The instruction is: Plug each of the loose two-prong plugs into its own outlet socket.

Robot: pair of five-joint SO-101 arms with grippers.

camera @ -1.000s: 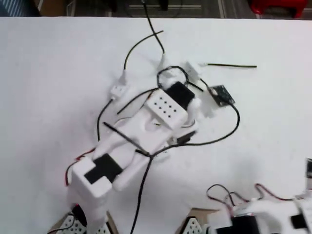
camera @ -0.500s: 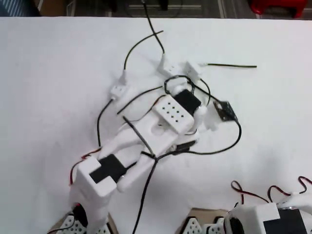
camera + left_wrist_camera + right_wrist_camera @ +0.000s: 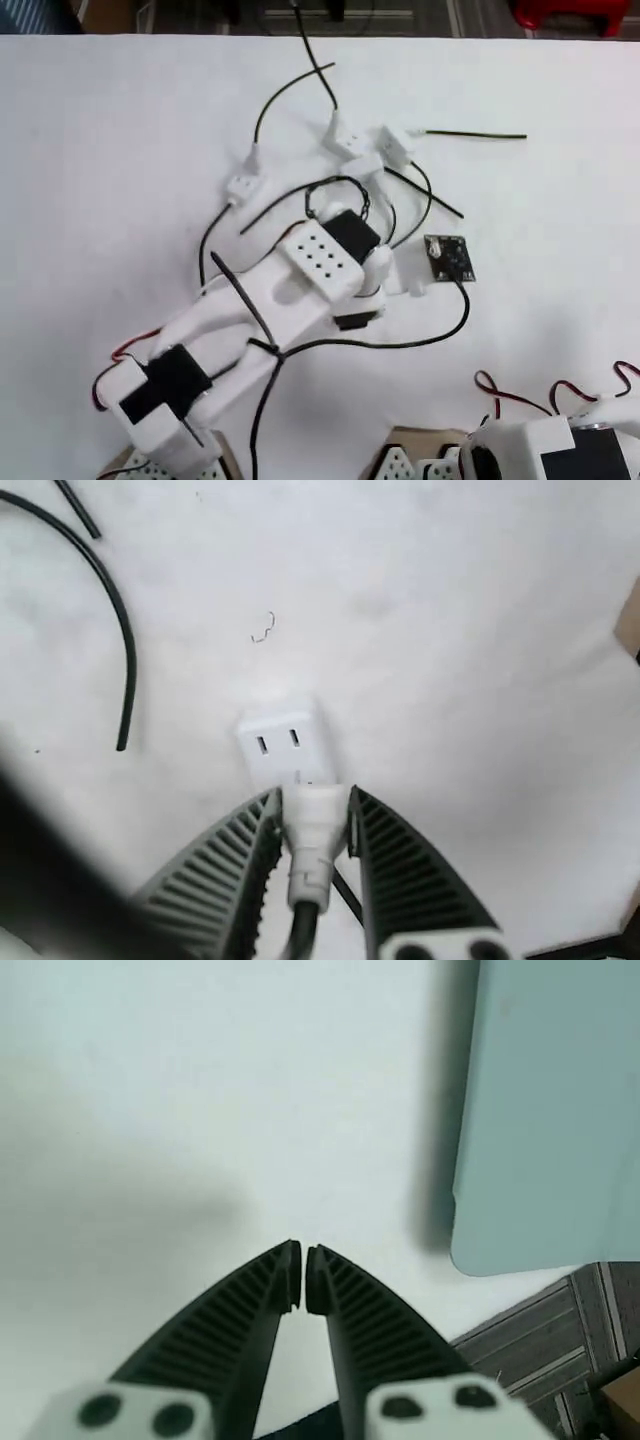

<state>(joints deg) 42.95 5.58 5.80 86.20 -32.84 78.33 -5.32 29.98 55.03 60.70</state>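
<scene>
White table (image 3: 560, 300): its plain surface stretches wide to both sides of the cable heap. The far edge runs straight across the high view, and dark floor (image 3: 450, 15) lies behind it.
Left claw (image 3: 313, 802): mine, set narrow, both fingers pressing on the sides of the plug.
Plug (image 3: 312, 832): white, with its black cord going back under my wrist. Its front touches the outlet socket. The prongs are hidden, so I cannot tell if they are inside.
Outlet socket (image 3: 283, 742): a white block lying flat on the table, with two slots on the face that I see.
Room at the socket: plain white surface lies around its other three sides. A curved black cord (image 3: 124, 630) lies well apart from it.
Left arm (image 3: 250, 320): stretched slantwise from the near edge toward the middle of the table.
Loose white connectors (image 3: 243, 185): several, with black cords, between my left arm and the far edge. Plug or socket, I cannot tell.
Black square piece (image 3: 449, 257): small, just beside my left wrist, on the side toward the right arm.
Right claw (image 3: 302, 1275): fingertips together with nothing between them, over plain table.
Right arm (image 3: 530, 450): at the near edge, well apart from the heap.
Pale panel (image 3: 545, 1110): its straight edge stands beside the table near my right claw.
</scene>
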